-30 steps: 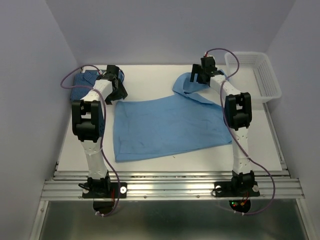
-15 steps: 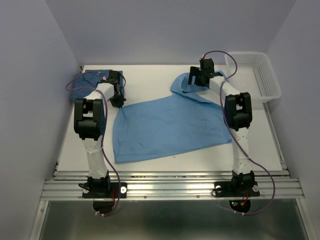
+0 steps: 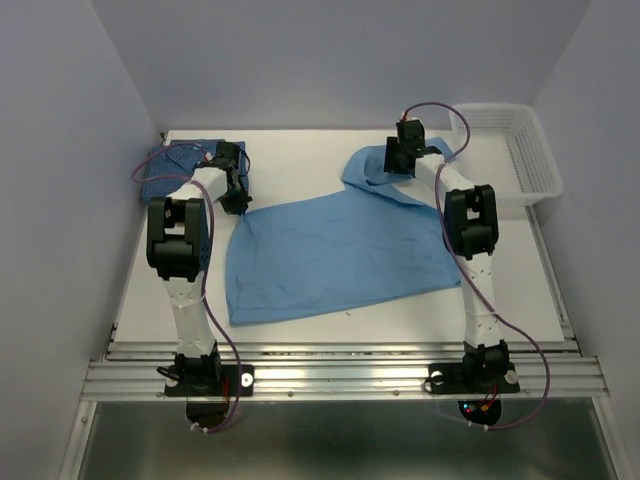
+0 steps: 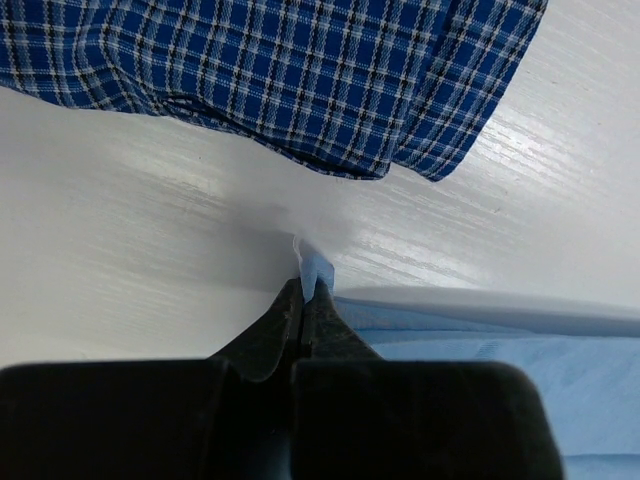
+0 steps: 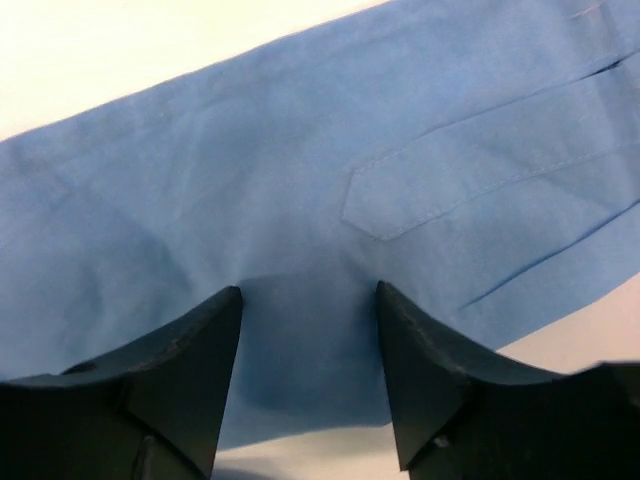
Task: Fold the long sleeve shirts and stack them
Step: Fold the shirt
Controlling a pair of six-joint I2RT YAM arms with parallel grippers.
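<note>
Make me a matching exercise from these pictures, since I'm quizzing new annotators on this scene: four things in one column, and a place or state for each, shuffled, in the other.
Things
1. checked shirt
2. light blue shirt
3. white basket
4. left arm

Places and states
A. jaws shut on a corner of the light blue shirt
B. far right corner of the table
C. spread flat across the middle
D. lying compact at the far left corner

Pairs: 1-D, 2-C, 3-B, 4-A

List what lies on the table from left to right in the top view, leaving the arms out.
checked shirt → plain blue shirt → basket
</note>
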